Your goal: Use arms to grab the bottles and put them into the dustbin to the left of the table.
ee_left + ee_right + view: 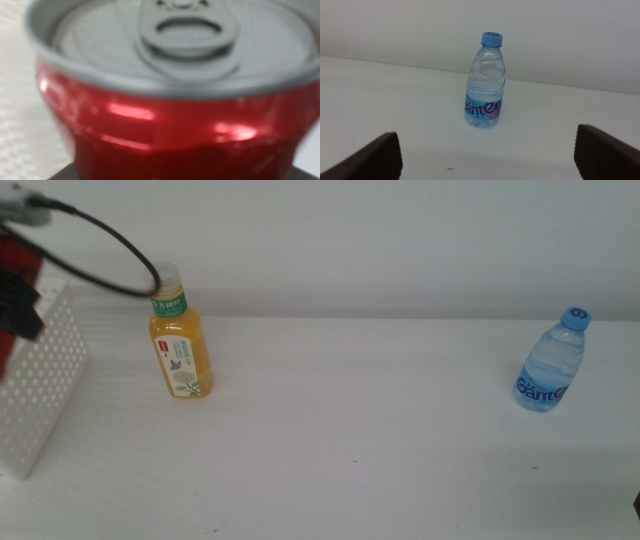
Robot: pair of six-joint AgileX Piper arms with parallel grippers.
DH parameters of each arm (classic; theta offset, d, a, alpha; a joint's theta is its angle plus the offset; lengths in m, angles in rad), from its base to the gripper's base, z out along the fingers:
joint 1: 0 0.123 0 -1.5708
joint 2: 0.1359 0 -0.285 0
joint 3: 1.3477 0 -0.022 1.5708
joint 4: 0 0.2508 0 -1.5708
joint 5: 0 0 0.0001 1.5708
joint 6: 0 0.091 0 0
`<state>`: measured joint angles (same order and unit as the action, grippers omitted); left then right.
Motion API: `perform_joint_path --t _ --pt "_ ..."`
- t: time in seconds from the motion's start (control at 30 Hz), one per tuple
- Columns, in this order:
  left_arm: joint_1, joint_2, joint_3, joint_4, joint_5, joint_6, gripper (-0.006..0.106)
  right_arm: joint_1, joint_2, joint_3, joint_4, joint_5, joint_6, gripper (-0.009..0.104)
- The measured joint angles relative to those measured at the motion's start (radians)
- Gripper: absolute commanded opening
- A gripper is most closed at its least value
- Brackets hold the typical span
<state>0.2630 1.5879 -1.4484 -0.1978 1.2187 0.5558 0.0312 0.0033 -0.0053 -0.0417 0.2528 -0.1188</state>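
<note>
Logged: left gripper (18,305) clamped on red can (175,125), above dustbin (40,380) at table's (350,440) left edge. Right gripper (487,155) wide, empty, facing water bottle (485,82). My worry: off-centre release, can striking rim.

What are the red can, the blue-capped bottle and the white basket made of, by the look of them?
Can: likely metal, with a glossy red wall and a dull grey pull-tab lid. Water bottle: clear, thin plastic, ribbed and see-through. Basket: apparently matte white plastic, its walls perforated with rows of round holes.
</note>
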Motion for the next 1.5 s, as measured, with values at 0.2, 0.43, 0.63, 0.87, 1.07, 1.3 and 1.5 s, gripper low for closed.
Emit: perform_joint_path --t 0.2,0.43,0.63,0.87,1.07,1.3,1.5 --pt "0.058 0.17 -0.238 0.115 0.002 0.008 -0.002 0.0 0.0 0.0 0.0 0.0 0.0 0.092" --pt "0.15 0.304 -0.317 0.159 0.001 0.019 -0.002 0.0 0.0 0.0 0.0 0.0 0.0 0.092" --pt "0.203 0.382 -0.317 0.171 0.007 0.041 -0.002 0.0 0.0 0.0 0.0 0.0 0.0 0.092" --pt "0.204 0.453 -0.318 0.179 0.007 0.043 0.0 0.0 0.0 0.0 0.0 0.0 0.0 0.092" --pt "0.204 0.475 -0.318 0.183 0.007 0.041 0.022 0.0 0.0 0.0 0.0 0.0 0.0 0.092" --pt "0.204 0.491 -0.322 0.189 0.005 0.026 0.088 0.0 0.0 0.0 0.0 0.0 0.0 0.092" --pt "0.156 0.457 -0.326 0.29 0.005 -0.062 0.094 0.0 0.0 0.0 0.0 0.0 0.0 0.092"
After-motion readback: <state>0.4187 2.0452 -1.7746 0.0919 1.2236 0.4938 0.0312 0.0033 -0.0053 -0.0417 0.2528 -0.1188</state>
